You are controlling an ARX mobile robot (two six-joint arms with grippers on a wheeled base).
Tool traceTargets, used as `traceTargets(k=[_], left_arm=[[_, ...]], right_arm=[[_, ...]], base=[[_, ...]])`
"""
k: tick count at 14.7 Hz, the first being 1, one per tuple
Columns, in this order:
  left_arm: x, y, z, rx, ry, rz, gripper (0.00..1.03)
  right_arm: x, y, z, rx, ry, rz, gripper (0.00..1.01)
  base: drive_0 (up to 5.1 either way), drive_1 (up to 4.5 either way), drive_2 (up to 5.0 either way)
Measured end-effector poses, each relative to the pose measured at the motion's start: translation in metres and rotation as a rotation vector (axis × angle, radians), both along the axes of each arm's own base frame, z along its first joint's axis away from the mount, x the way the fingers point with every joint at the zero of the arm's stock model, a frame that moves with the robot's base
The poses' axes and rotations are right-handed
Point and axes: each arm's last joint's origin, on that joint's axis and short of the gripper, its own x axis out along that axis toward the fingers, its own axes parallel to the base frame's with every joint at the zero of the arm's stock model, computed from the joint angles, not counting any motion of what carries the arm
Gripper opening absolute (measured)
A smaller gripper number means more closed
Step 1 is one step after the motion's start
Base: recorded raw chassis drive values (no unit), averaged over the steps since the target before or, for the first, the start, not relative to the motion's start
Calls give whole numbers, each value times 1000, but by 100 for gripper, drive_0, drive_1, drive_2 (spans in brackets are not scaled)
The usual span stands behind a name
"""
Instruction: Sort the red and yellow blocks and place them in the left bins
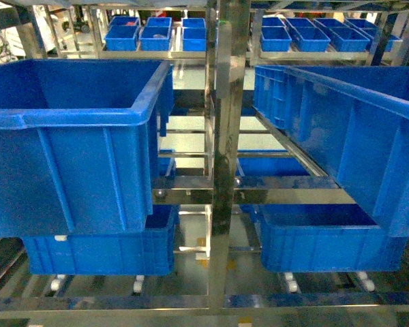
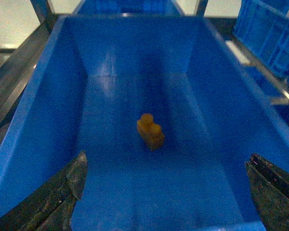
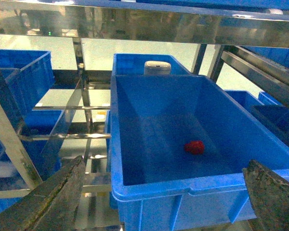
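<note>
both pincers (image 2: 166, 192) (image 3: 166, 197) gape wide, holding nothing.

Both deep crates stand open at the top. In the left wrist view the left crate (image 2: 48, 96) offers bare floor all round the yellow block (image 2: 151, 131), which sits well clear of every wall. The right crate (image 3: 149, 192) holds the red block (image 3: 194, 147) nearer its right wall (still apart from it). A steel rail (image 3: 135, 21) crosses overhead, and a steel post (image 1: 226, 136) divides the two crates.
</note>
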Motion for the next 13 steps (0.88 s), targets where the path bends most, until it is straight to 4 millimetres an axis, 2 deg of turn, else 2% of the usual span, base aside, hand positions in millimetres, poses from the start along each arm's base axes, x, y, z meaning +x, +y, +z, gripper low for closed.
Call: traceTargets(k=[4, 9, 13], left_arm=[[-6, -6, 19, -114, -195, 30, 98], [-6, -9, 21, -109, -258, 44, 98], [-7, -8, 18, -71, -231, 49, 98]], right_arm=[[0, 0, 0, 0, 0, 0, 98], [0, 0, 0, 0, 0, 0, 98], [0, 0, 0, 0, 0, 0, 98]], base=[[0, 0, 0], [0, 0, 0], [0, 0, 0]])
